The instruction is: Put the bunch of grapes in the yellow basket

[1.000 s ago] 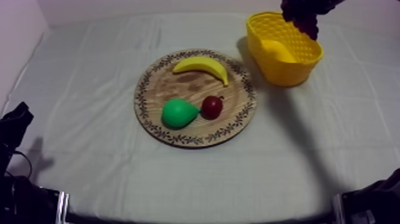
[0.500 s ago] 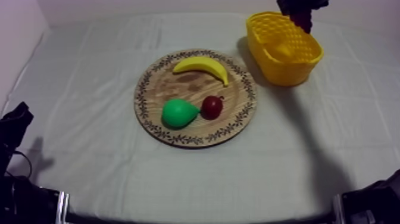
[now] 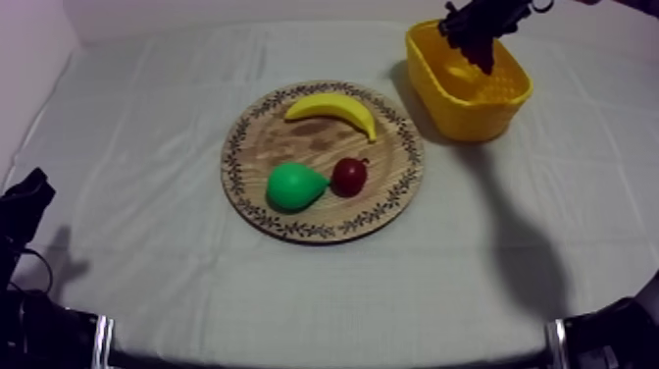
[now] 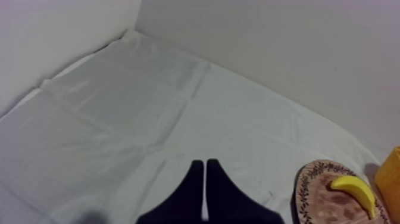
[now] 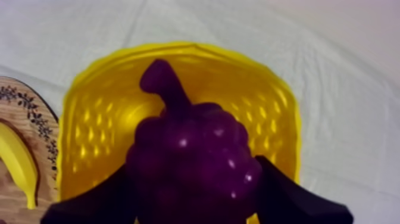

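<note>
The desk (image 3: 147,118) lies under its pale cloth, with the wooden board (image 3: 235,157) near the middle and the yellow basket (image 3: 461,113) just beyond the board's far right edge, close but apart from it. That leaves a short carry from board to basket, which is likely why they sit so near.

The right claw (image 3: 485,20) hangs over the basket's open top – clenched on the bunch of grapes (image 5: 190,155), one black finger on each flank of the cluster. Gripping it across its widest part looks like the steadiest hold a lumpy, rounded thing allows. The bunch is in the air above the basket's hollow, not yet resting inside. Its stem leads, pointing away from the claw toward the far side of the basket, so the long axis runs roughly in line with the fingers, stem end foremost. I judge the carry is nearly done and only the lowering and release remain.

The left claw (image 4: 205,173) is parked low at its own side over bare cloth – fingers pressed together on nothing, well away from the work.

On the board lie a banana (image 3: 333,111) along the far rim, a pear (image 3: 294,186) toward the near side, and a small red fruit (image 3: 349,176) just beside the pear.
</note>
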Action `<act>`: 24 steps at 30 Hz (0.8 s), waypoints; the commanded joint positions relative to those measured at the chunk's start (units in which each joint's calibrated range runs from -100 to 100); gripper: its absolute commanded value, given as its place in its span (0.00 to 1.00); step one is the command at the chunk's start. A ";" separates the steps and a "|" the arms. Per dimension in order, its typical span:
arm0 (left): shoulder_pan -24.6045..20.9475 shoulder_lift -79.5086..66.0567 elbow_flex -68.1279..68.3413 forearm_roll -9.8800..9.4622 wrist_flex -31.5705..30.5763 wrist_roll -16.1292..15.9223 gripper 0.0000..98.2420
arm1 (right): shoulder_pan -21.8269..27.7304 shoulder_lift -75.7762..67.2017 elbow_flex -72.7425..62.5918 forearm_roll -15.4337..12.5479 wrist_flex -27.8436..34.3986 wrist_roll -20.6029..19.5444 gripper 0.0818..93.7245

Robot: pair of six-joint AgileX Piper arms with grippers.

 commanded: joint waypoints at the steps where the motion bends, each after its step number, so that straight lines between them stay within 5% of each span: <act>1: 0.02 -0.03 0.02 -0.02 -0.01 0.00 0.00 | -0.03 0.52 0.28 0.36 -0.61 -0.20 0.48; 6: 0.02 -0.03 0.02 -0.02 -0.01 0.00 0.00 | -0.12 1.03 0.68 0.56 -1.52 -0.59 0.51; 17: 0.02 -0.03 0.02 -0.02 -0.01 0.00 0.00 | -0.16 -1.13 2.20 -0.96 -1.80 0.71 0.86; 24: 0.02 -0.03 0.02 -0.02 -0.01 0.00 0.00 | -0.26 -3.43 5.40 -1.01 -3.83 0.89 0.91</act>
